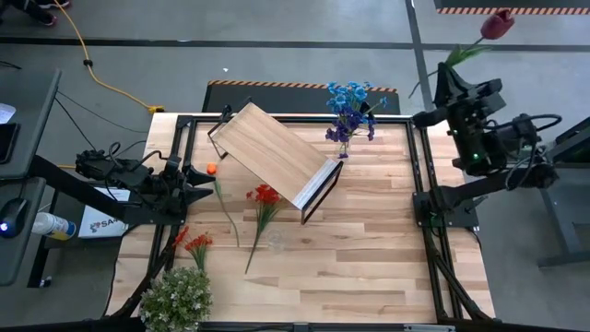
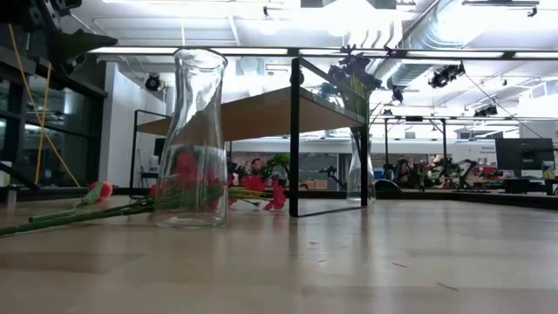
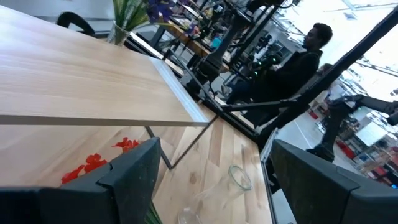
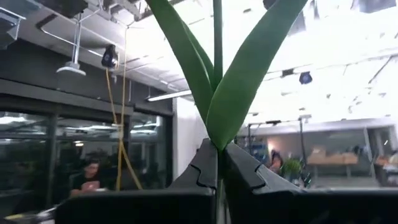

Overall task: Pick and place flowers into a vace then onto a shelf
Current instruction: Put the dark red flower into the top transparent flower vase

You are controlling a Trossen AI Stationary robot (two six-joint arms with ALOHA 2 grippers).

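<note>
Right tool (image 1: pixel 449 76) off worktop (image 1: pixel 369 267) at 2 o'clock, clamped on maroon flower (image 1: pixel 496 25) stem. Left tool (image 1: pixel 205 175) at 9 o'clock, fingers apart, empty. Shelf (image 1: pixel 272 152) centre; red flowers (image 1: pixel 265 195) at its 6 o'clock.

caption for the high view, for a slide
Right gripper holds a maroon flower off-table; left gripper waits beside the shelf.

partial "SA" on white box (image 1: pixel 97 221), left table edge
</note>
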